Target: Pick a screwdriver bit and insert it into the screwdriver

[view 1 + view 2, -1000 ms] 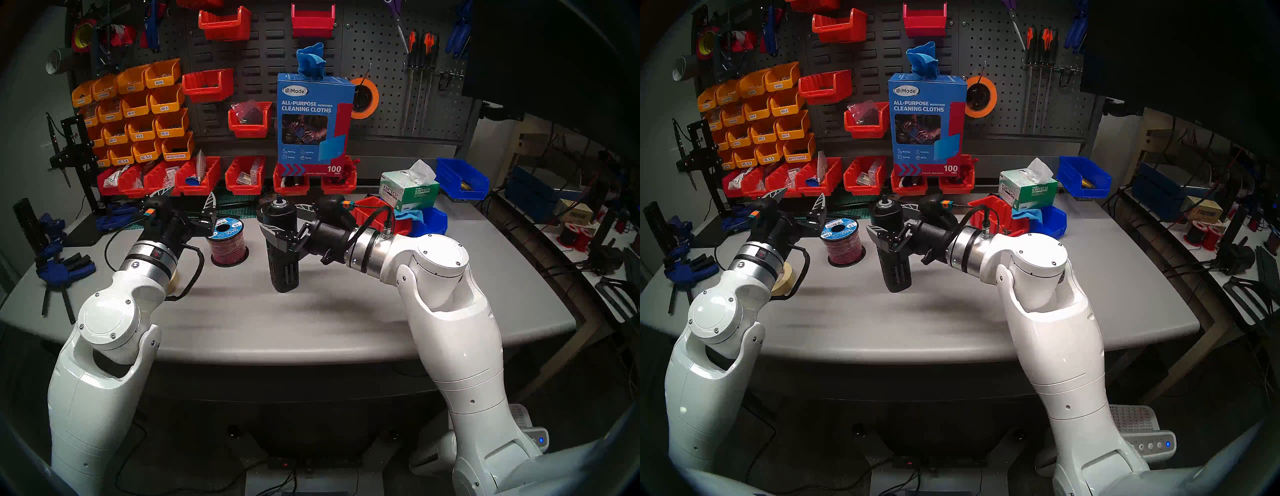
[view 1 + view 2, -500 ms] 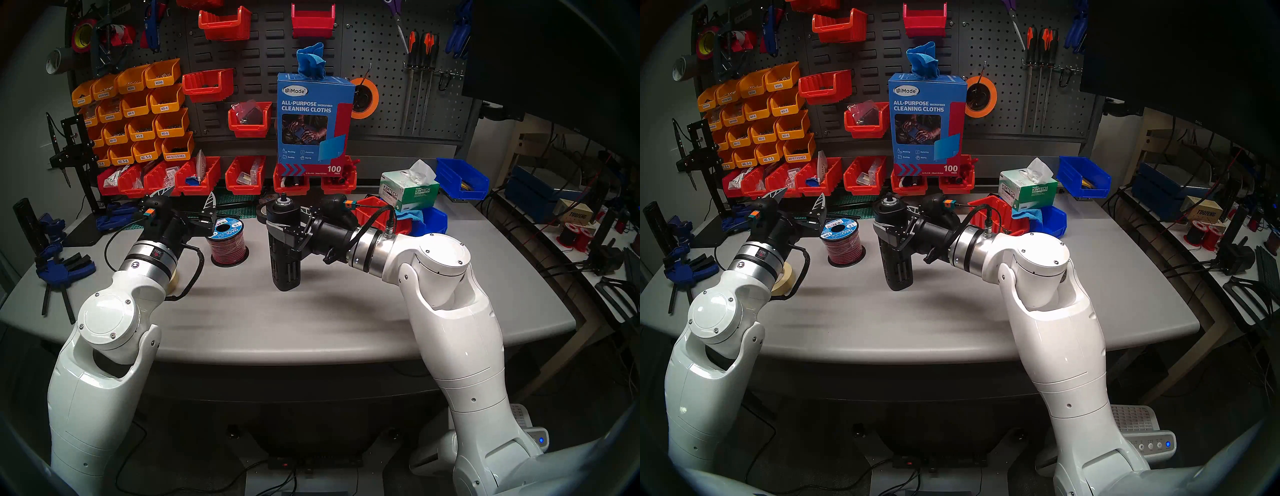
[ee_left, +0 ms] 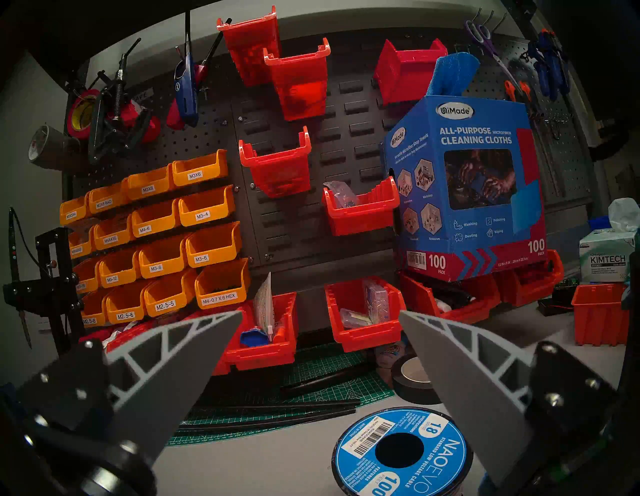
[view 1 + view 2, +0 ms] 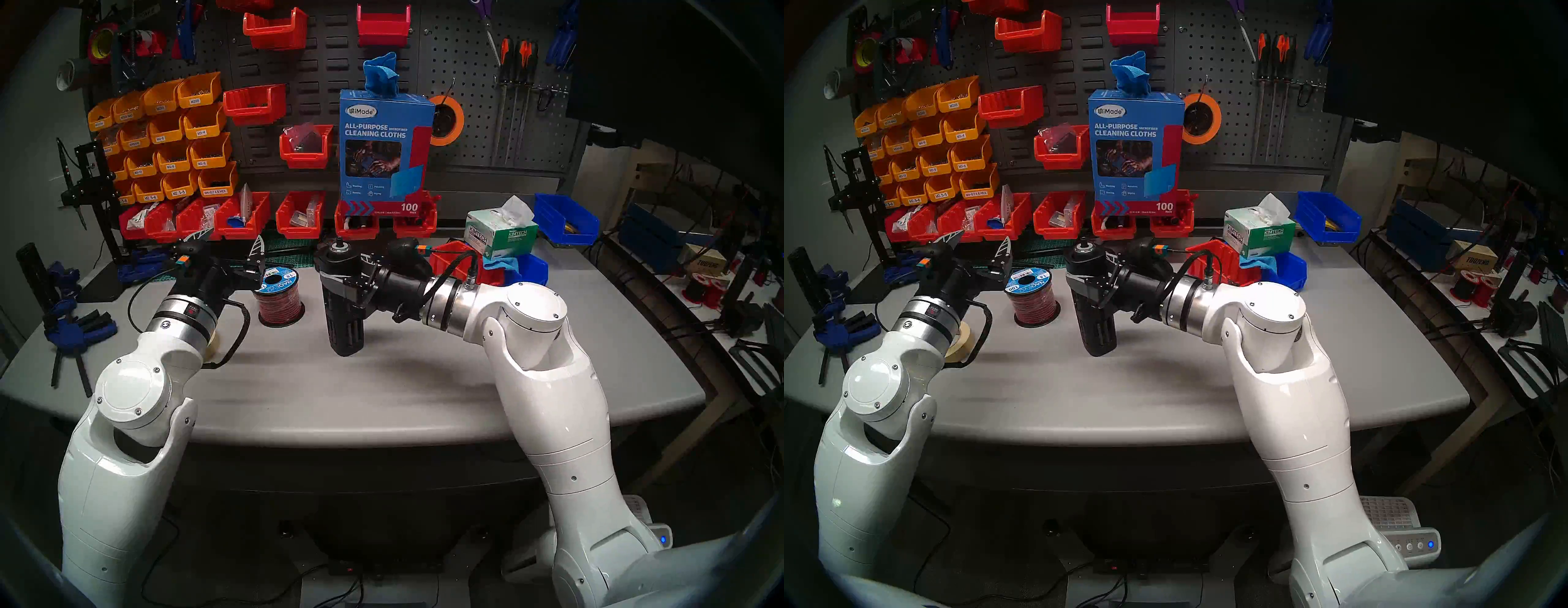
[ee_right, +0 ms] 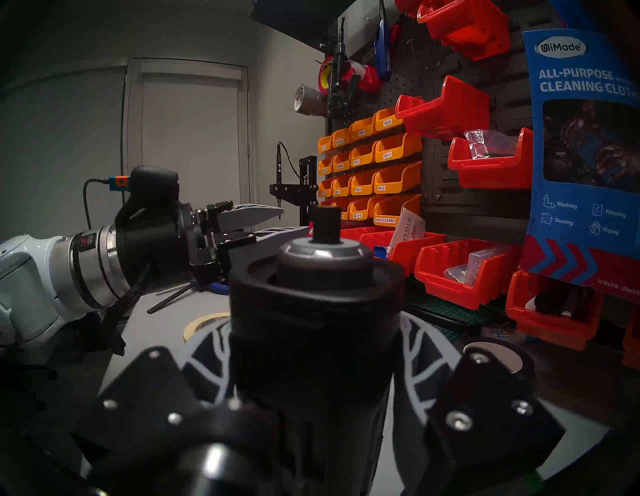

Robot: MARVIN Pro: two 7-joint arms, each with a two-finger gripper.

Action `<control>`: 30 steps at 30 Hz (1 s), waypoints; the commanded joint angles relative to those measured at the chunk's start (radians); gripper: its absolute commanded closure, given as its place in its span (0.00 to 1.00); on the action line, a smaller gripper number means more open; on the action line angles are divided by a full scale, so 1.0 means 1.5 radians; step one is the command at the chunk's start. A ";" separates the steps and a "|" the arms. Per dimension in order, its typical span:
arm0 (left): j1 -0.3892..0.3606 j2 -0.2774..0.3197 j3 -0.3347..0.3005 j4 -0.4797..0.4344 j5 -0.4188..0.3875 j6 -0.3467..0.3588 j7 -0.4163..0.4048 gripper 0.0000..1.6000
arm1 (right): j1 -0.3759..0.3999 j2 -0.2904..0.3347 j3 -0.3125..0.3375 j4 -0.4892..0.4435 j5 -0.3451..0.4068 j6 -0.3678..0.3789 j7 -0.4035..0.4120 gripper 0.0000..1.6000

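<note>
The screwdriver is a thick matte-black cylinder with slotted sides. It stands nearly upright at the table's middle, with its silver-ringed socket on top and a short black stub rising from it. My right gripper is shut on its upper body, also seen in the head right view and the right wrist view. Its lower end is close to the table top; I cannot tell if it touches. My left gripper is open and empty to the left, above the wire spool. No screwdriver bit shows in any view.
A green cutting mat with long thin black rods and a black tape roll lies behind the spool. Red bins line the back. A masking tape roll sits under my left wrist. A Kimtech box and blue bins stand at the right, clamps at the left.
My right gripper closed on the screwdriver, which stayed nearly upright in about the same place. The left arm has not moved.
</note>
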 commanded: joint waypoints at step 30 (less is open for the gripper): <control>0.083 0.027 -0.110 -0.093 -0.123 0.024 -0.095 0.00 | 0.087 -0.026 -0.014 0.065 0.005 -0.037 0.042 0.74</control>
